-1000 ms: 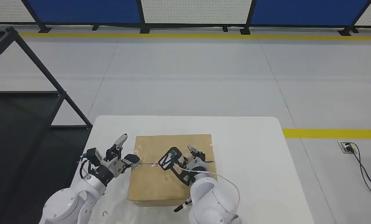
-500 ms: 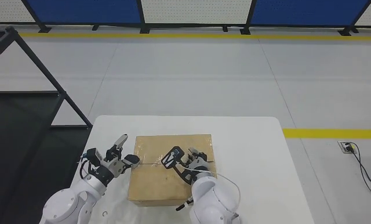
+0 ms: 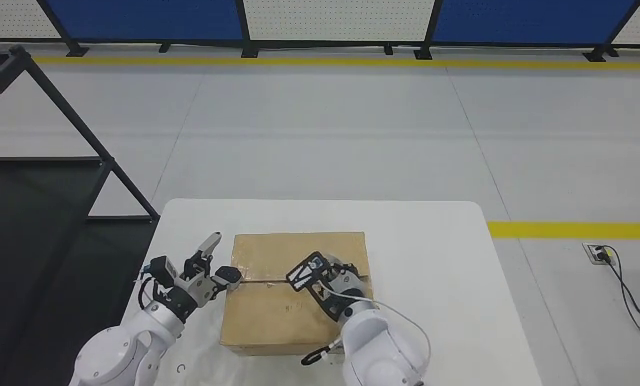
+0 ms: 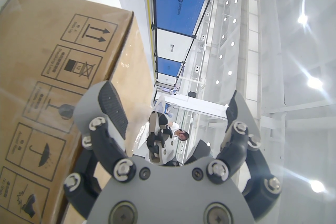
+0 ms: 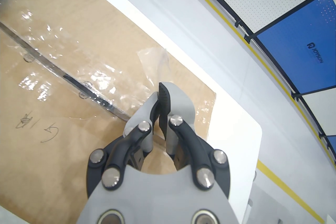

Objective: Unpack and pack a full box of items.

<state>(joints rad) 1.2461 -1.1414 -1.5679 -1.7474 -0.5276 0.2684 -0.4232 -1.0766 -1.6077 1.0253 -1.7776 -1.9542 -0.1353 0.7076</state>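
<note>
A brown cardboard box (image 3: 265,301) sits on the white table (image 3: 430,266), its top seam covered with clear tape (image 5: 65,75). My right gripper (image 3: 325,273) is over the box top near its right end. In the right wrist view this gripper (image 5: 162,89) is shut on a loose strip of clear tape (image 5: 153,59) that stands up from the box (image 5: 78,25). My left gripper (image 3: 218,258) is at the box's left side, open. In the left wrist view the left gripper (image 4: 173,104) has one finger (image 4: 113,101) close to the printed side of the box (image 4: 52,64).
The table edge (image 5: 236,114) runs close past the box's far right corner. Bare tabletop (image 3: 440,316) lies to the right of the box. A black frame (image 3: 60,116) stands left of the table.
My right gripper has shifted a little to the right over the box top and turned. The left gripper has stayed in place.
</note>
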